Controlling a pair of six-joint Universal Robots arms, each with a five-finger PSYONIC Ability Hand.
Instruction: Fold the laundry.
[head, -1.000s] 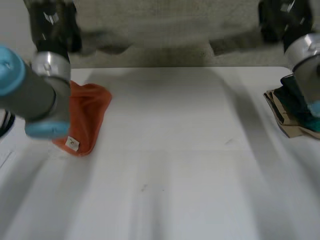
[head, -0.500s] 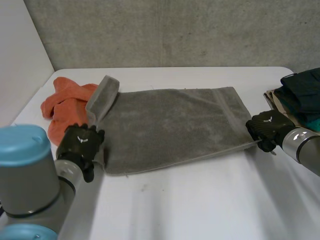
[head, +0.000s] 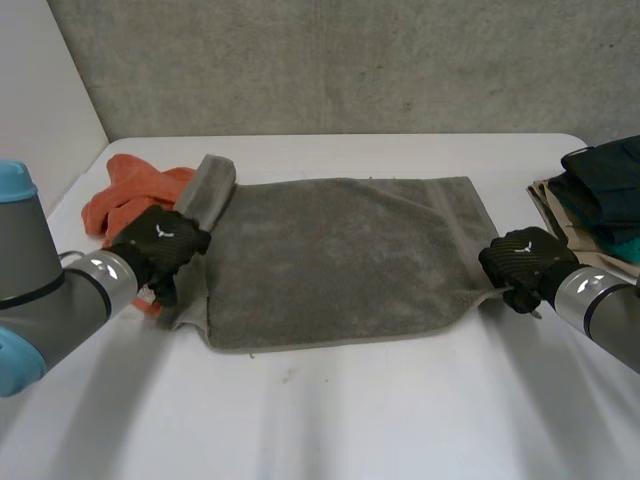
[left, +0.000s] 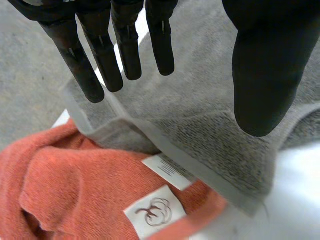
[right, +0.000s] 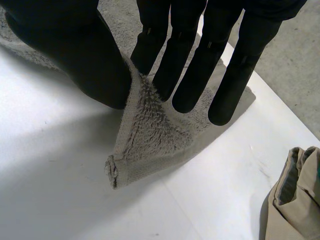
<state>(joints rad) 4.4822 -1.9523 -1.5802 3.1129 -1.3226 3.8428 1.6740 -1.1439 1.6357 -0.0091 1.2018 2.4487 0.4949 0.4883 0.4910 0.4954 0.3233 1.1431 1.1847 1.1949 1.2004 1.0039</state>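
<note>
On the desk (head: 400, 400), my right hand (head: 520, 260) pinches a corner of the grey towel (head: 340, 260); my left hand (head: 158, 246) hangs open-fingered over the opposite edge.

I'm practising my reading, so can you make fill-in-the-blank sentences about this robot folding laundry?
The towel spread on the table is ___.
The right hand pinches the towel by one ___.
The crumpled cloth beside the left hand is ___.
Missing words: grey, corner, orange.
</note>
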